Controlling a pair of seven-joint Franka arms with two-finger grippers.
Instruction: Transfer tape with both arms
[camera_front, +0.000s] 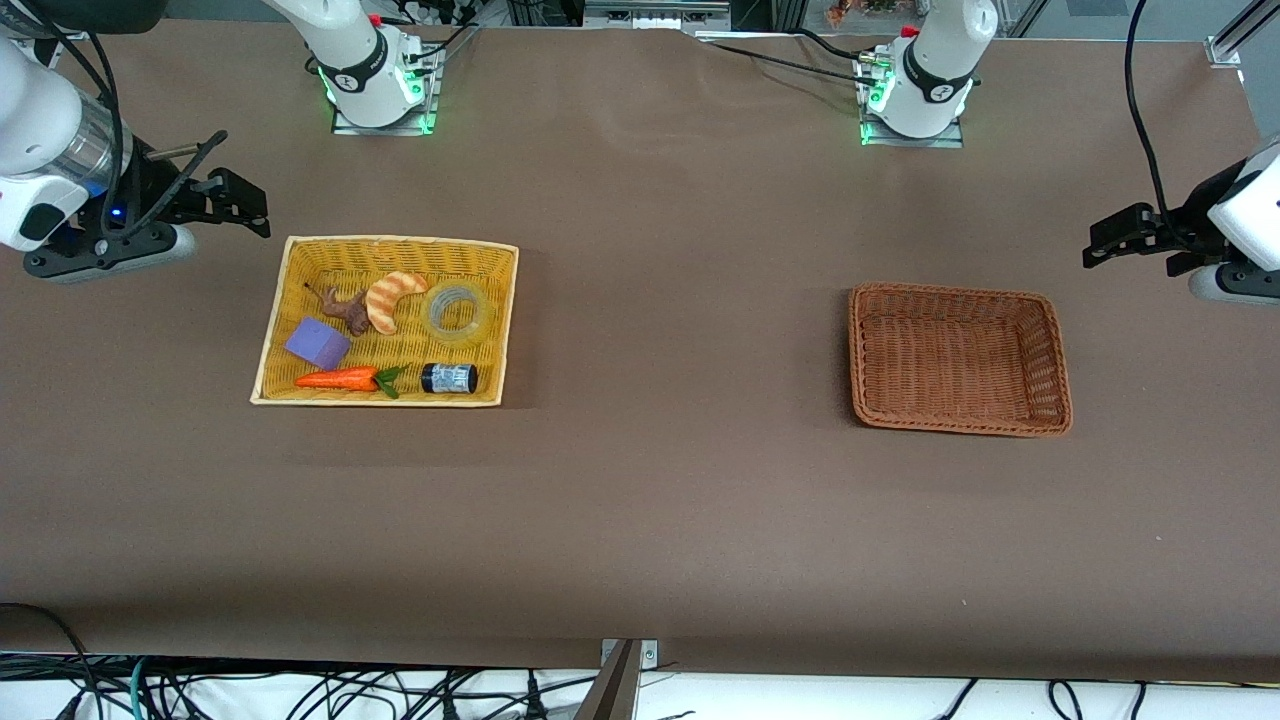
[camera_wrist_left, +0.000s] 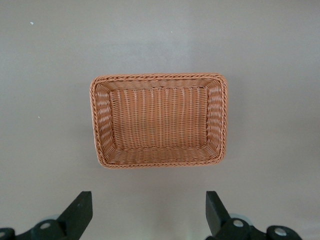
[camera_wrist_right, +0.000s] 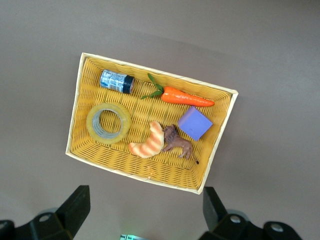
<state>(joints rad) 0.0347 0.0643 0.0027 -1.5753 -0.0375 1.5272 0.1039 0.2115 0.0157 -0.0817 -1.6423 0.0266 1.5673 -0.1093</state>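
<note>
Brown paper-covered table (camera_front: 650, 500) carries an empty brown wicker basket (camera_front: 1050, 345) and a yellow woven tray (camera_front: 290, 260). Ring-shaped translucent tape (camera_front: 459, 311) lies flat in the tray beside a striped croissant toy (camera_front: 390, 298). Left gripper (camera_front: 1110, 240) and right gripper (camera_front: 240, 205) hover above the table, jaws spread, holding nothing.

A robotics lab is showing here: two arm bases (camera_front: 380, 85) are glowing green on a brown counter (camera_front: 660, 500), cables (camera_front: 300, 690) trailing at six o'clock.
</note>
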